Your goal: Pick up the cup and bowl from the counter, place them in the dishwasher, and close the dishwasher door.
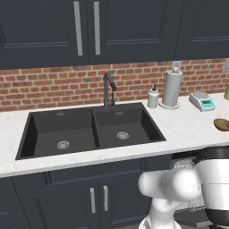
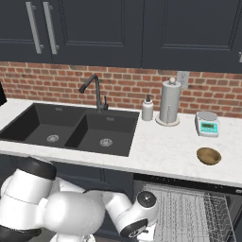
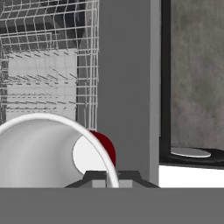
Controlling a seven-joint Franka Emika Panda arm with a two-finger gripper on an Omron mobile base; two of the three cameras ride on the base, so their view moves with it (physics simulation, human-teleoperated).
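The red cup (image 3: 107,148), white inside, fills the lower left of the hand view, and my gripper (image 3: 107,176) is shut on its rim. It hangs low beside the dishwasher's grey wire rack (image 3: 43,65), over the open dishwasher door (image 3: 127,87), a grey panel with a black strip. The rack (image 2: 189,212) is pulled out below the counter (image 2: 160,142). The brown bowl (image 2: 208,155) sits on the counter at the right, above the dishwasher; it is at the right edge (image 1: 221,124) of the left base view.
A black double sink (image 1: 89,129) with a faucet (image 1: 108,89) is set in the counter. A white soap bottle (image 2: 147,109), a paper-towel roll (image 2: 169,102) and a small scale (image 2: 207,124) stand by the brick wall. Dark cabinets hang above.
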